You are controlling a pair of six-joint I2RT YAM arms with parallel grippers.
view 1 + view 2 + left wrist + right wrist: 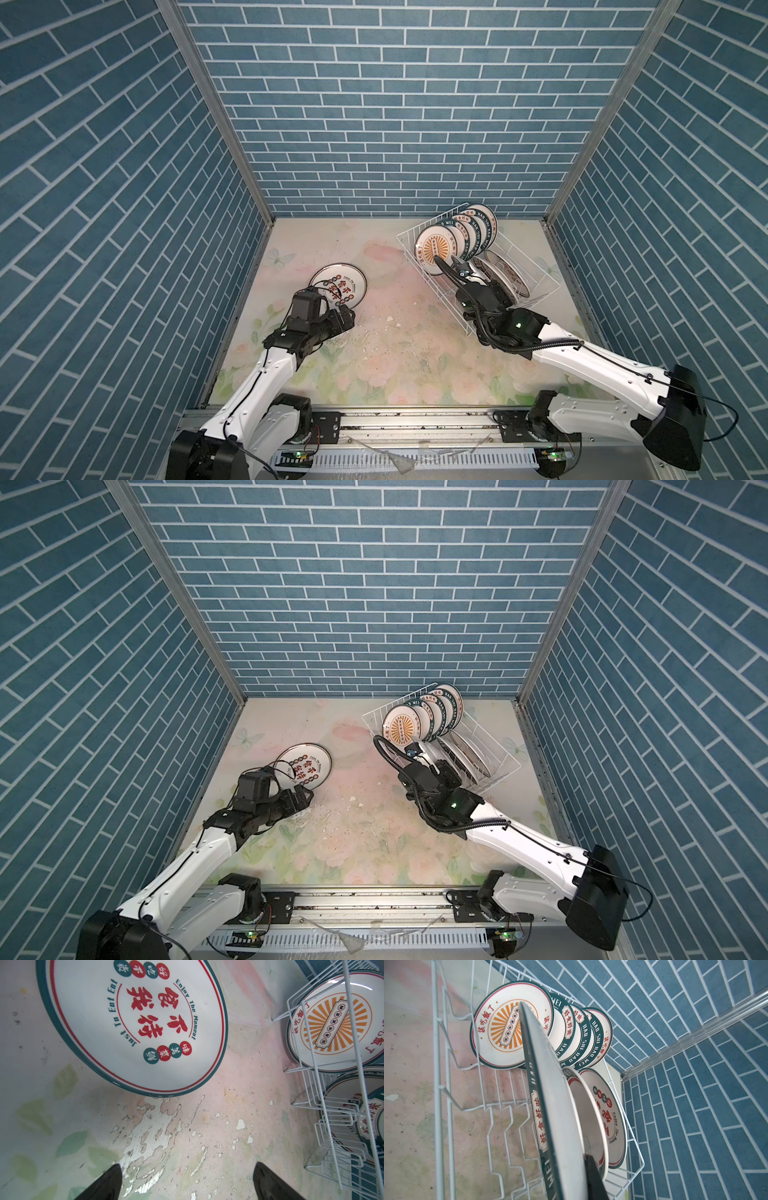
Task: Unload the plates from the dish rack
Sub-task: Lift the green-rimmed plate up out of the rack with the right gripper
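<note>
One flat plate (338,286) lies on the desk (399,345), well left of the dish rack (436,1084). Inside the rack, five far-row plates (434,251) overlap, so the count is unsure, and three near-row plates (505,274) stand edge-on. The right gripper (464,269) fingers (593,1176) pinch the held plate (560,1105) at its rim, with one finger hidden. The left gripper (187,1184) fingers are spread wide and empty.

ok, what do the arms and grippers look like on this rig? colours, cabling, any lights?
The left arm and right arm have white links, black joints and bulky black base housings. Thin black cables run along the links. A black corrugated conduit runs by the right wrist, where a green light glows. The left gripper and right gripper have black tapered fingers.
</note>
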